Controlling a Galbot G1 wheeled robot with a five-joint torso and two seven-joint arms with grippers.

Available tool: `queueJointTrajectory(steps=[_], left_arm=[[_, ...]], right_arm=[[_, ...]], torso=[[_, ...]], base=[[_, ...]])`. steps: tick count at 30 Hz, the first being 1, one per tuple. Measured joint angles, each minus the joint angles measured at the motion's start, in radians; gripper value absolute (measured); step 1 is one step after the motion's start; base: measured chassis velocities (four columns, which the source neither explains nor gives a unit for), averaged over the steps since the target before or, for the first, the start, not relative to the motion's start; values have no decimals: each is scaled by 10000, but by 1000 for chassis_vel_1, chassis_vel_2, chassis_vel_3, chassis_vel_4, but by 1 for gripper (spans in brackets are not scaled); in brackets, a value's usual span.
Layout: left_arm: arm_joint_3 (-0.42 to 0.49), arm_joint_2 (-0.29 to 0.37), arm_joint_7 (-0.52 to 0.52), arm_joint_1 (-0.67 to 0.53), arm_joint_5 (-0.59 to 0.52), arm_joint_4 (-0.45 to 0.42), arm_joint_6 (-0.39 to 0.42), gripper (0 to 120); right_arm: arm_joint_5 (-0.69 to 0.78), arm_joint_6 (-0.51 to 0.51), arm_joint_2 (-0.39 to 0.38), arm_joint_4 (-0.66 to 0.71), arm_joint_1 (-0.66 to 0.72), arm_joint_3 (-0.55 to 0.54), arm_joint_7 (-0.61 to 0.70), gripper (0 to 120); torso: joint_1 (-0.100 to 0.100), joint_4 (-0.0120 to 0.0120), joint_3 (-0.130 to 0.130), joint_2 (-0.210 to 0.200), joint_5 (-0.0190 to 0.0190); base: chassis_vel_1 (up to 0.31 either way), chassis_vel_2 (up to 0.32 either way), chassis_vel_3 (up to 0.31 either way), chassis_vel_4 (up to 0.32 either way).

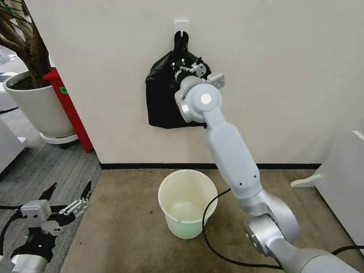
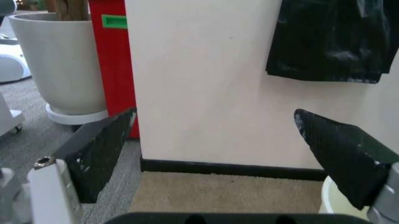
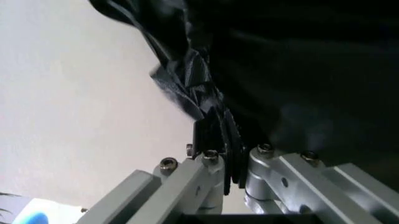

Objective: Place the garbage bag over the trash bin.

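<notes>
A flat black bundle (image 1: pixel 162 99) hangs by its loop from a white hook (image 1: pixel 181 25) on the wall. My right gripper (image 1: pixel 189 67) is raised against the bundle's upper front. In the right wrist view the gripper (image 3: pixel 219 133) is shut on a crinkled fold of glossy black film, the garbage bag (image 3: pixel 187 79), at the bundle's face. The trash bin (image 1: pixel 165 205), a cream-white bucket, stands upright and open on the carpet below the bundle. My left gripper (image 1: pixel 71 189) hovers low at the left, open and holding nothing, its fingers spread wide (image 2: pixel 215 114) toward the wall.
A large white plant pot (image 1: pixel 34 108) and a red panel (image 1: pixel 69 108) stand left of the wall's corner. A black cable (image 1: pixel 206 230) trails past the bin's right side. White furniture (image 1: pixel 341 170) sits at the right. Brown carpet lies around the bin.
</notes>
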Motion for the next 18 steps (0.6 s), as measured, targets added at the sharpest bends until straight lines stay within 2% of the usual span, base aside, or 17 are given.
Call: queueJointTrajectory(steps=[7,18], left_arm=[[0,-2,6,-4,2,0,-6,100],[0,-2,13,-14,2,0,-13,100]], right_arm=[[220,12,-23,812,-1229,-92,114,0],[389,25,-872,2019,-2766,-121,139,0]], torso=[[0,1,0,0,1],[0,0,0,0,1]], base=[[0,0,0,0],[0,0,0,0]])
